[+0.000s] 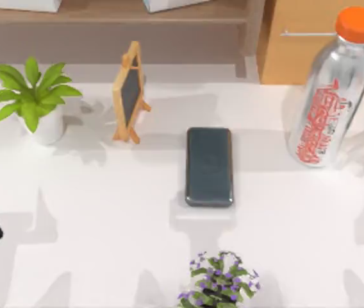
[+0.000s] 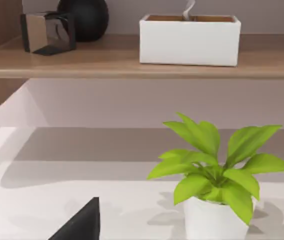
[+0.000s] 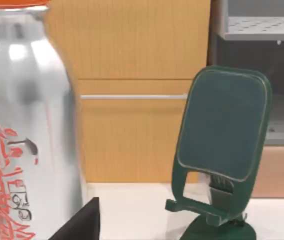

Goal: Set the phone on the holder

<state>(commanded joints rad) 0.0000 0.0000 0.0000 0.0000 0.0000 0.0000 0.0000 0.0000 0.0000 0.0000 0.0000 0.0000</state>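
Phone [image 1: 209, 167] lies flat on the white tabletop [image 1: 105, 244], near the middle, with its long side running from near to far. It is between the small chalkboard easel [image 1: 129, 93] at its left and the big bottle [image 1: 329, 90] at its right, apart from both.

I judge it to be stiff, thin and rather light, and its glossy face looks slippery. A hold across the two long edges, near the middle of its length, seems safest, because so low a thing gives little edge to grip.

The holder [image 3: 222, 155] is a dark green stand with a small ledge, at the far right of the tabletop, beside the bottle.

The left hand [image 2: 79, 225] is at the left side, near the green plant [image 1: 33, 96], and the right hand [image 3: 79, 224] is at the right, facing the holder. Neither touches the phone. How far each is open I cannot tell.
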